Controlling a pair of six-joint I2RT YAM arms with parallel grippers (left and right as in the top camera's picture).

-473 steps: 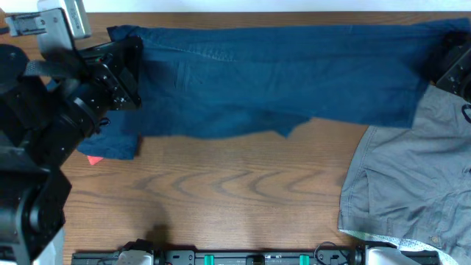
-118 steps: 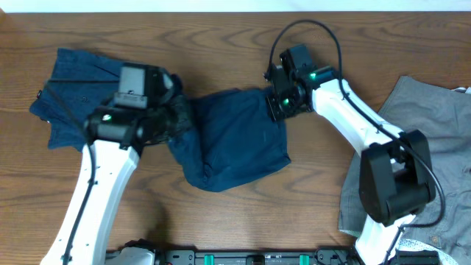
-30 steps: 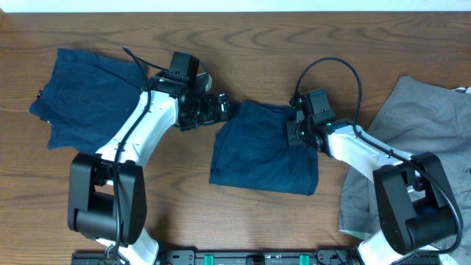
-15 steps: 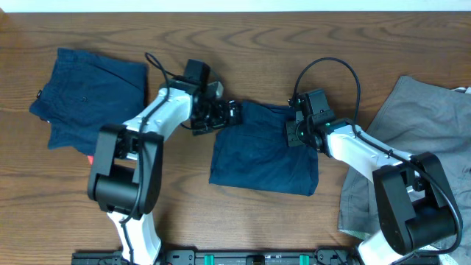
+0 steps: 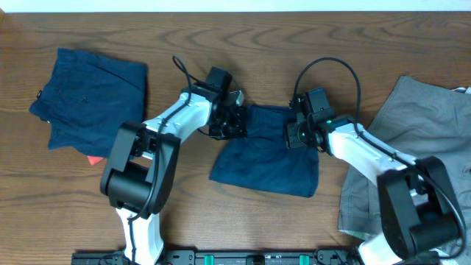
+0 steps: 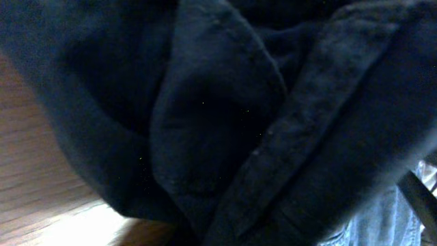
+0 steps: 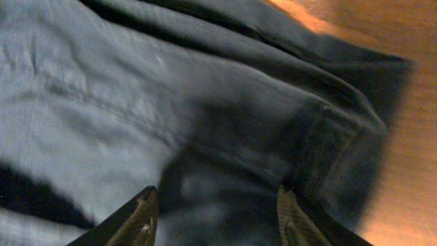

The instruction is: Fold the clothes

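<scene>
Navy garment (image 5: 268,151), mid-surface between your arms, looks soft, light and floppy (seams give better purchase). Your left gripper (image 5: 237,121) is clamped on its left edge; your right gripper (image 7: 215,205) hangs part-open over its right edge, holding nothing.

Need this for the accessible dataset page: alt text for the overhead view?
Two robot arms meet at a folded navy garment mid-table, the left end effector on its upper left edge, the right end effector on its upper right. Another folded navy garment lies far left; grey clothes at right.
</scene>
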